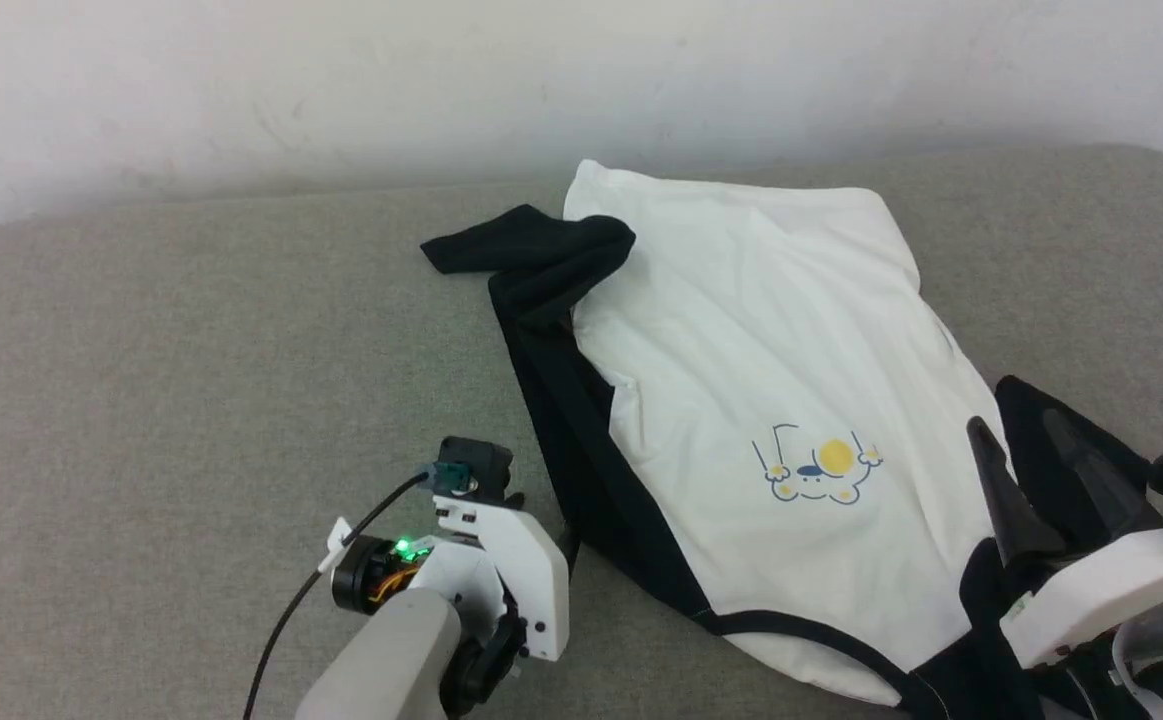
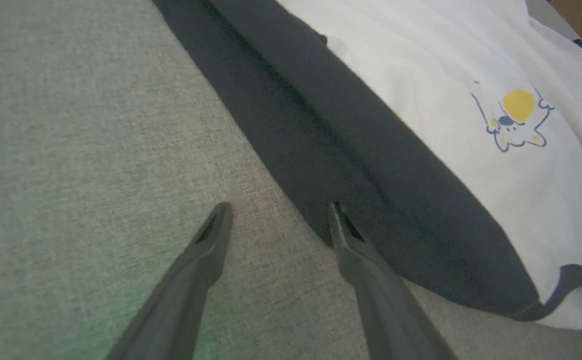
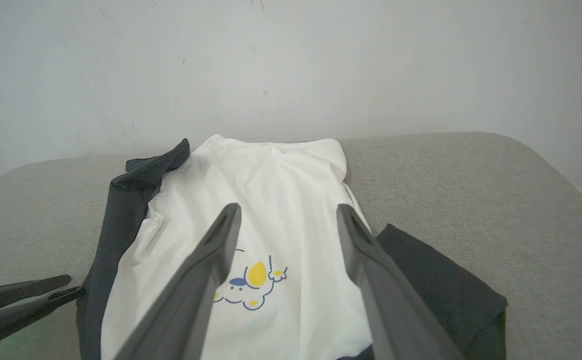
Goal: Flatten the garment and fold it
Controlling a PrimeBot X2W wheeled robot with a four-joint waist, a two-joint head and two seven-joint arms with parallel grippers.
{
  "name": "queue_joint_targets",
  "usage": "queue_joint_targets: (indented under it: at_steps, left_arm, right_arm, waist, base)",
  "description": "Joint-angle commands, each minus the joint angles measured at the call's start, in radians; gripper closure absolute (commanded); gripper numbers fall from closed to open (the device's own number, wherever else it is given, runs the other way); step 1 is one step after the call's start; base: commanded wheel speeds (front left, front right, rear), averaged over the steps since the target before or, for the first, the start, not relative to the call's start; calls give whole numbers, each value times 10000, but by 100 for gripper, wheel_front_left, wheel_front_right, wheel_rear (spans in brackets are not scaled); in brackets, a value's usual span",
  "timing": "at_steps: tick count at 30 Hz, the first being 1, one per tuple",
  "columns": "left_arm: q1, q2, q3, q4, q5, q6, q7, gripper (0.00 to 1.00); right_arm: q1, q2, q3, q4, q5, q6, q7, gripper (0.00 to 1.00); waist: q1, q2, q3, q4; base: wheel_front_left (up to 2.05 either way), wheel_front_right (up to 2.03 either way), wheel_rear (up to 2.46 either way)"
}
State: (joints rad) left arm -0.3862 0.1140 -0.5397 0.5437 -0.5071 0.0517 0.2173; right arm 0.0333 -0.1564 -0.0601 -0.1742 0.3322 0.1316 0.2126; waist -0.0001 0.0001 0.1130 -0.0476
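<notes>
Cushion (image 1: pixel 141 400): grey and broad, with bare room left of the shirt to draw a sleeve out.
Shirt (image 1: pixel 741 320): front up on the cushion's right half, hem toward the wall, collar nearest the robot; mostly flat, lightly creased.
Sleeve (image 1: pixel 581 430): runs along the body's edge, cuff bunched near the hem; likely needs straightening.
Other sleeve (image 3: pixel 441 280): rumpled beside the shoulder.
Right gripper (image 3: pixel 286 210): spread wide, empty, at the collar end.
Left gripper (image 2: pixel 279 206): spread, empty, straddling the sleeve's outer edge, probably to pinch it.

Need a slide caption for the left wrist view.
Open left gripper beside the black sleeve of the garment, on a grey cushion.
</notes>
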Motion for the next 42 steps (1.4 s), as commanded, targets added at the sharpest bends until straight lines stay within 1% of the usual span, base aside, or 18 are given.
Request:
queue_joint_targets:
  at_steps: [1,6,10,11,12,13,14,16,20,24,27,31,34,38,41,42]
  left_arm:
    - [145,59,-24,-133,28,92,88,0]
    - [414,179,-127,-1150,13,539,939,0]
    - [686,326,-467,-1423,-46,586,2017,0]
    - [762,398,-592,-1448,-25,576,2306,25]
    - [846,457,-694,-1489,-32,545,2540,97]
    - [940,512,-767,-1544,-62,508,2724,100]
    - [1032,551,-789,-1635,-109,486,2801,100]
    - [1222,567,-647,-1879,-234,550,2586,100]
    - [1717,754,-223,-2550,-249,861,1605,100]
    - [2457,1074,428,-3700,-290,1413,662,100]
    - [3117,1444,857,-4774,-302,1869,420,100]
    - [4039,2041,1294,-6099,-237,2483,571,100]
    - [4673,2360,1585,-6744,-269,2910,786,100]
    - [5300,2799,1604,-6838,-113,3320,1343,100]
    - [5431,2853,1283,-6583,-47,3324,1768,100]
    - [5341,2789,1252,-6552,23,3324,1633,56]
  right_arm:
    - [63,40,7,-42,-57,-9,27,0]
    - [-61,42,45,-63,-31,-9,-9,0]
    - [-155,58,-1,7,-17,-9,-93,0]
    - [-173,57,-17,29,-13,-9,-118,0]
    - [-192,55,-29,56,-11,-9,-142,0]
    - [-211,55,-41,86,-12,-9,-162,0]
    - [-232,60,-62,117,-13,-9,-182,0]
    - [-258,60,-104,183,-24,-9,-218,0]
    - [-226,20,-185,286,-59,-9,-260,0]
    - [-102,25,-310,327,-101,-9,-256,0]
    - [38,36,-369,340,-153,-9,-221,0]
    - [181,63,-360,395,-252,-9,-181,0]
    - [236,85,-307,464,-343,-9,-114,0]
    - [365,144,-355,752,-526,-9,181,0]
    - [461,148,-418,1055,-819,-9,571,0]
    - [459,174,-438,1124,-845,-9,716,0]
  waist:
    - [1,-1,175,-75]
    - [1,-1,514,-228]
    - [1,-1,675,-304]
    - [1,-1,696,-308]
    - [1,-1,702,-308]
    - [1,-1,694,-306]
    - [1,-1,671,-291]
    - [1,-1,556,-224]
    - [1,-1,171,3]
    - [1,-1,-256,356]
    - [1,-1,-489,656]
    - [1,-1,-626,1009]
    - [1,-1,-631,1211]
    - [1,-1,-603,1418]
    - [1,-1,-590,1526]
    - [1,-1,-578,1551]
  base:
    - [0,0,0]
    - [0,0,0]
    - [0,0,0]
    - [0,0,0]
    - [0,0,0]
    - [0,0,0]
    - [0,0,0]
    - [0,0,0]
    - [0,0,0]
    - [0,0,0]
    - [0,0,0]
    - [0,0,0]
    - [0,0,0]
    - [0,0,0]
    - [0,0,0]
    - [0,0,0]
